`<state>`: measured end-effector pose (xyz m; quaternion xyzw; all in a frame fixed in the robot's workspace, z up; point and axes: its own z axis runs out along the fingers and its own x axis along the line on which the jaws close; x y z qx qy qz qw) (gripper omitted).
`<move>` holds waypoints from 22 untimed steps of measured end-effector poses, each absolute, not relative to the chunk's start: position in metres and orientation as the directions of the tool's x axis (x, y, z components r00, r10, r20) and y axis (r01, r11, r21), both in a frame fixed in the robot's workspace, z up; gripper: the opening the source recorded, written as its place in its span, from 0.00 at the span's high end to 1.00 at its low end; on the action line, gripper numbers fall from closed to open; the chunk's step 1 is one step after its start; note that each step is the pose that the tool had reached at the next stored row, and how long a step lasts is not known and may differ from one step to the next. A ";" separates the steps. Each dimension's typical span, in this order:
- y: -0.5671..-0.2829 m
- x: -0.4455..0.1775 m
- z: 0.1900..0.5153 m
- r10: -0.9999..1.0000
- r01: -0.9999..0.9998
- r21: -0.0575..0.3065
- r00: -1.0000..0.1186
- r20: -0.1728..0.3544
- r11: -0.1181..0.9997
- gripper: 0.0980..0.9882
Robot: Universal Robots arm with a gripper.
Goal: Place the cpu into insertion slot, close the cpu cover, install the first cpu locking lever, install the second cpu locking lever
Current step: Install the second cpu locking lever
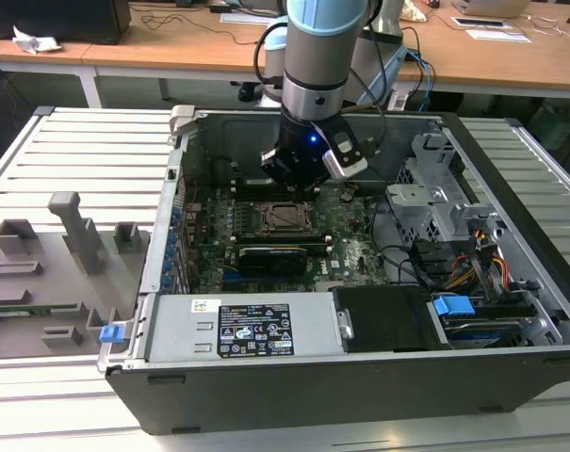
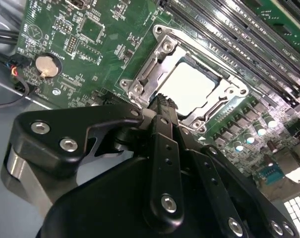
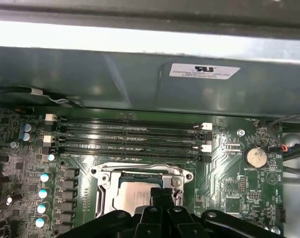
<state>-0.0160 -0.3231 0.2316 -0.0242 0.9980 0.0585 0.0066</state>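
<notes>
A computer case (image 1: 511, 273) is seen lying open on a slatted work table (image 1: 87, 160), with the robot arm's gripper (image 1: 299, 188) lowered inside it, just above the insertion slot (image 1: 286, 216) on the green motherboard (image 1: 360, 247). In the second wrist view, the cpu (image 2: 192, 87) is shown seated flat within the insertion slot (image 2: 140, 82), its pale metal face framed by the cpu cover (image 2: 216, 79), which is judged to be lying down over the chip's edges. The fingers (image 2: 162, 131) are seen pressed together, with nothing held between them, their tip set against or just above the cover's near edge; actual contact cannot be confirmed. In the first wrist view, the gripper (image 3: 162, 198) is placed at the side of the slot (image 3: 142, 186) farthest from the memory slots (image 3: 127, 136), with the cpu (image 3: 137, 191) partly hidden behind it. A round coin battery (image 3: 255, 156) is visible well apart from the slot.

The state of the locking levers cannot be made out. A risk is judged to remain: if the cover is not fully flat when pressure is applied, the chip could be shifted or the socket contacts beneath it bent. A slip of the closed fingertip off the thin metal frame could send it onto the chip's face or the surrounding board components.
</notes>
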 end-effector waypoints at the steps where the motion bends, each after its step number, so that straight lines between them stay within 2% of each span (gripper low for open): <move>1: -0.325 -0.016 0.232 -0.048 -0.049 0.117 -0.999 -0.016 0.992 0.99; 8: -0.340 -0.016 0.232 -0.047 -0.049 0.117 -0.999 -0.016 0.992 0.99; 12: -0.341 -0.016 0.247 -0.047 -0.049 0.117 -0.999 -0.016 0.992 0.99; 16: -0.344 -0.016 0.249 -0.047 -0.049 0.117 -0.999 -0.016 0.992 0.99; 22: -0.366 -0.018 0.248 -0.047 -0.049 0.117 -0.999 -0.016 0.992 0.99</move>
